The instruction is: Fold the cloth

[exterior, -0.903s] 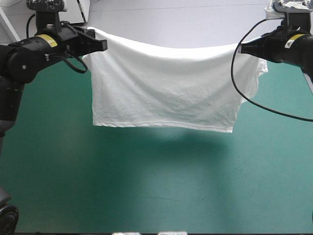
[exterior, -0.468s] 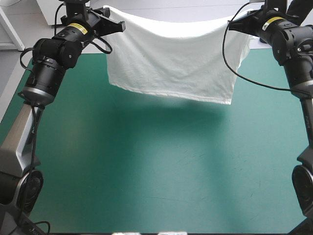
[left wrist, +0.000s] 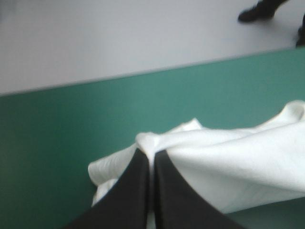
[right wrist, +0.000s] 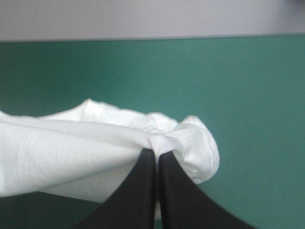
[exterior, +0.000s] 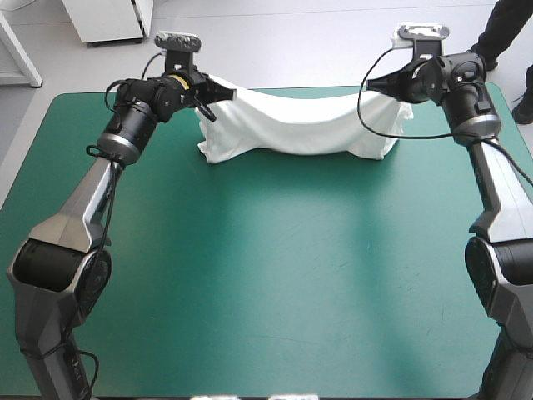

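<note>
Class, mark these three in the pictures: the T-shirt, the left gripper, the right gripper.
T-shirt (exterior: pixel 300 129): high view, middle of the sagging white cloth.
Left gripper (left wrist: pixel 151 153): left wrist view, between its fingertips, pinching the T-shirt.
Right gripper (right wrist: pixel 156 152): right wrist view, between its fingertips, pinching the T-shirt.

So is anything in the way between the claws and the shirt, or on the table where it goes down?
Nothing visible. The left claw and the right claw each pinch the T-shirt, and no object shows on the table near it.

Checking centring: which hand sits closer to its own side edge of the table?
The right hand; the left hand leaves far more teal-green cover beyond its end of the T-shirt.
</note>
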